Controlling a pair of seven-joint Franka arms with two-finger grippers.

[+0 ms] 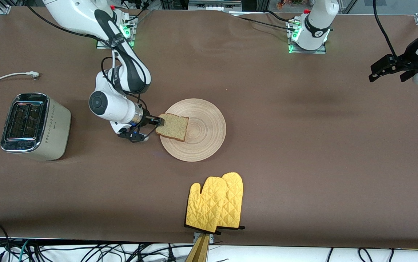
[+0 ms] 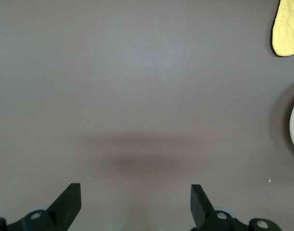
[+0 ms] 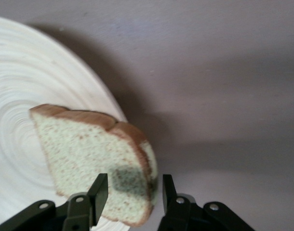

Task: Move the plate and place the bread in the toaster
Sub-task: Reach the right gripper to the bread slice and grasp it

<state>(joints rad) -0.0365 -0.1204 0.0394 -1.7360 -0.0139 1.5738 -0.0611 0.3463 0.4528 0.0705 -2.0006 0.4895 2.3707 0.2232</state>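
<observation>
the brown worktop (image 1: 303, 145) carries the cream toaster (image 1: 34, 127) at the right arm's end. the round wooden plate (image 1: 205, 134) lies near the middle, with yellow oven mitts (image 1: 216, 203) nearer the camera. the bread slice (image 1: 172, 126) rests on the plate's edge; the right hand (image 1: 159, 122) has its fingers around its crust. the left hand (image 1: 385, 69) waits, wide open, over bare worktop.

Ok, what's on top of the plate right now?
Only the bread, at the plate's edge toward the right arm's end, the right hand closing around its corner. The grooves beneath the slice are covered.
</observation>
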